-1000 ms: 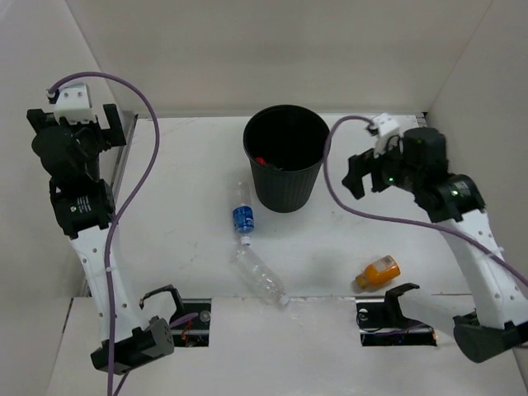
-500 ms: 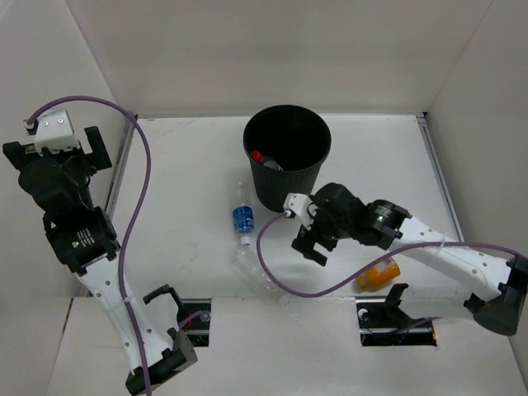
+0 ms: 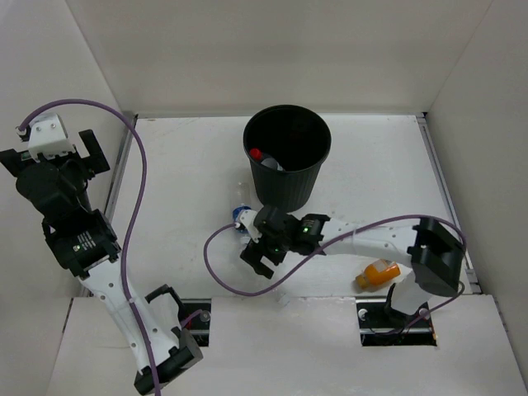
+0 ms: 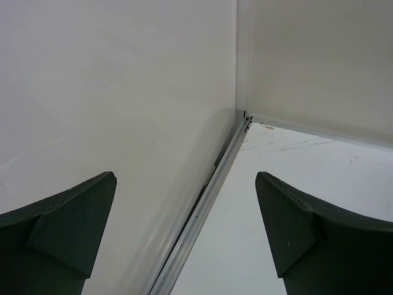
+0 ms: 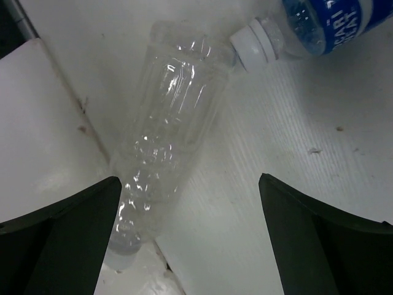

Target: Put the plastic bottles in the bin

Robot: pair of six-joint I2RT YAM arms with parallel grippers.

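White bench (image 3: pixel 181 206). I've swung the right fingers (image 5: pixel 319 246) from beside the tall black plastic bin (image 3: pixel 285 191) down over the clear unlabelled plastic bottle (image 5: pixel 166 135). They are spread wide astride it, so I judge a grasp comes next. Left fingers (image 4: pixel 61 221) wide, idle.

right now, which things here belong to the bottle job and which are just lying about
Job: bin; red-capped bottle inside it; clear unlabelled bottle below the open right gripper; blue-label bottle beside it; orange bottle.
Just there: purple cable; metal rail; open left gripper by the wall.
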